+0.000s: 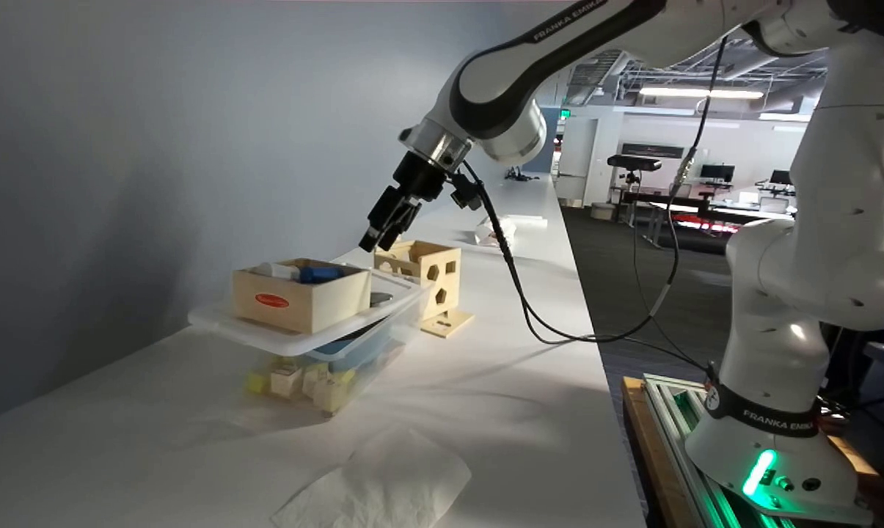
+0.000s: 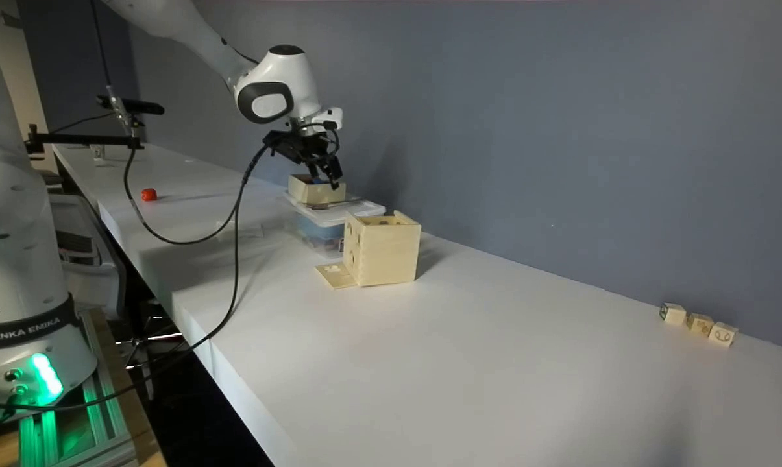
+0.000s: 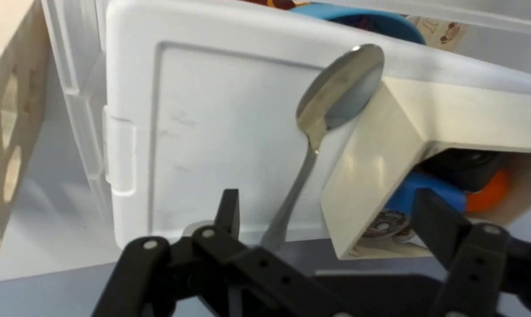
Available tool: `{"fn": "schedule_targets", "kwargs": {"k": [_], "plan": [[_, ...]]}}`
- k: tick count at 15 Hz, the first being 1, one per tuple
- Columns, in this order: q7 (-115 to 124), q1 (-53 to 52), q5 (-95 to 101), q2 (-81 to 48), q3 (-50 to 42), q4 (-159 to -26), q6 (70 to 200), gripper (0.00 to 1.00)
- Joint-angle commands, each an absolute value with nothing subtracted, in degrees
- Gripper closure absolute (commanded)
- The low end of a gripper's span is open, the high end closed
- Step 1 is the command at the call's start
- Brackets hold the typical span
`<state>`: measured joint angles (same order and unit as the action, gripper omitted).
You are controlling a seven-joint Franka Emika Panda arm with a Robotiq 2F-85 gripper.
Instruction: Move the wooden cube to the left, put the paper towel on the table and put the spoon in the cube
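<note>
Near the back edge of the long, flat white worktop (image 2: 494, 363), along the grey wall (image 2: 559, 143), stands a transparent plastic tub (image 1: 383, 352) with pale and yellow blocks (image 1: 286, 381) showing through its side. Its white plastic lid (image 3: 230, 132) sits askew, leaving a strip uncovered toward the worktop's front edge, where a light blue curved rim (image 3: 395, 25) shows inside. On the lid rests a shallow, open, pale wooden box (image 1: 331, 304) with a red oval mark (image 1: 271, 301), holding blue, black and orange items (image 3: 463, 169). The silver metal spoon (image 3: 314, 127) lies on the lid just beside this box, bowl at the lid's front long edge, handle running toward the back one. The pale wooden cube (image 2: 387, 256) with dark holes in its faces stands on the worktop just beside the tub's short end, its top open, its inside not clear to see; a thin, flat wooden panel (image 2: 337, 275) lies at its foot. Past the tub's other end, the crumpled white paper towel (image 1: 394, 477) lies spread on the worktop, nearer the front edge than the tub. The black gripper (image 3: 327, 202) hangs over lid and box, its fingers wide apart.
</note>
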<state>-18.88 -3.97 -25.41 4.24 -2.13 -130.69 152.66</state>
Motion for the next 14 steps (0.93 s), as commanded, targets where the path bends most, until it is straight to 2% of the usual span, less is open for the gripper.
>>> {"fn": "schedule_targets", "kwargs": {"k": [1,7,14], "plan": [[-10.5,-2.1,-22.7,0.2,-2.0,-127.1,149.8,0.0],[-0.8,-1.5,-18.0,-5.3,-1.3,-120.8,148.3,0.0],[5.9,-2.0,-10.6,-11.7,-0.9,-111.7,140.4,0.0]]}}
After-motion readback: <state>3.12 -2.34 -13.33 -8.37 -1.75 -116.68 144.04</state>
